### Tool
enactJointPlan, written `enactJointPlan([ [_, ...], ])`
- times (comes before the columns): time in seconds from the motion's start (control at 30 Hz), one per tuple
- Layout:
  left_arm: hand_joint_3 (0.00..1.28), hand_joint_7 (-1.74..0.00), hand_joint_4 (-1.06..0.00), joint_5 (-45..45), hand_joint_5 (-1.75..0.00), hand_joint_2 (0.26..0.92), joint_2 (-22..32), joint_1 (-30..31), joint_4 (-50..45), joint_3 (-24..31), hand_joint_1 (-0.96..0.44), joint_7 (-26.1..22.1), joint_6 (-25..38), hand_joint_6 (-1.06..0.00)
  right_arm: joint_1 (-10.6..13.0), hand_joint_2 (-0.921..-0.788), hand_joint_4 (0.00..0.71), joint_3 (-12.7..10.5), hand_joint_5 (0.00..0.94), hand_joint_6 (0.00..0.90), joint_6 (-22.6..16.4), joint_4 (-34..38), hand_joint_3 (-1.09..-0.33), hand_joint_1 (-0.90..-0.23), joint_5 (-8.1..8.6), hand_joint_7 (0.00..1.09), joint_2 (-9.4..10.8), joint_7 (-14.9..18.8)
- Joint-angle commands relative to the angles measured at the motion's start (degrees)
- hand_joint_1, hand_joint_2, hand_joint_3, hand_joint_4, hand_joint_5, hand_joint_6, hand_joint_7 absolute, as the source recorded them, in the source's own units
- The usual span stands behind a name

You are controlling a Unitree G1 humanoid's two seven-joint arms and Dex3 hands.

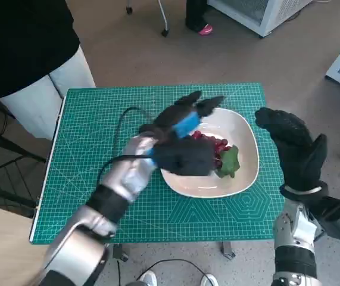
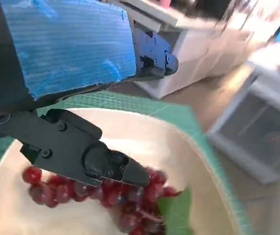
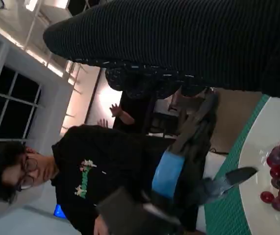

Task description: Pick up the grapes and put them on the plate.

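left hand (image 1: 184,140), black with blue tape across its back, hangs over the middle of the frame in the head view, above the white oval plate (image 1: 244,134). its fingers are spread, some pointing toward the upper middle of the frame, and they hold nothing. in the left wrist view a black finger (image 2: 108,164) reaches down just over the bunch of dark red grapes (image 2: 105,193); whether it touches them i cannot tell. the grapes lie on the plate with a green leaf (image 1: 230,161) at their right side, partly hidden under the hand in the head view.

right hand (image 1: 295,146), in a black knitted glove, stands at the right of the frame just beside the plate's right rim, fingers loosely apart, holding nothing.

the plate sits on a green gridded cutting mat (image 1: 92,137) covering the surface. a person in a black top (image 1: 21,36) stands at the upper left corner.
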Motion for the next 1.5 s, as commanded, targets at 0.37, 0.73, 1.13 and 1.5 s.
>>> enactJointPlan([
  [0.37, 0.27, -0.03, -0.17, -26.34, -0.03, 0.921, 1.85, 17.5, -10.77, 18.27, -0.43, -7.63, -15.02, -0.28, 0.87, -0.921, 0.561, 0.22, 0.001, 0.498, 0.06, -0.09, -0.507, -0.388, -0.46, 0.0, 0.26, -0.56],
  [0.73, 0.29, -0.03, -0.21, -33.41, -0.03, 0.921, 1.15, 27.37, -14.93, 23.85, -0.43, -8.95, -24.88, -0.28, 0.67, -0.921, 0.562, 0.57, 0.001, 0.499, -0.36, 0.53, -0.506, -0.386, -0.88, 0.0, 1.04, -1.08],
  [1.13, 0.32, -0.02, -0.22, -39.38, -0.02, 0.921, -0.74, 35.48, -23.21, 25.83, -0.41, -11.07, -26.0, -0.27, 0.05, -0.921, 0.566, 0.69, 0.002, 0.507, 0.36, 1.33, -0.497, -0.387, -0.87, 0.01, 1.65, -1.08],
  [1.5, 0.33, -0.04, -0.24, -39.39, -0.02, 0.921, -0.72, 39.17, -27.23, 27.06, -0.38, -10.68, -26.21, -0.31, -0.08, -0.921, 0.568, 0.74, 0.002, 0.514, 0.4, 1.86, -0.49, -0.387, -0.6, 0.01, 1.74, -0.42],
])
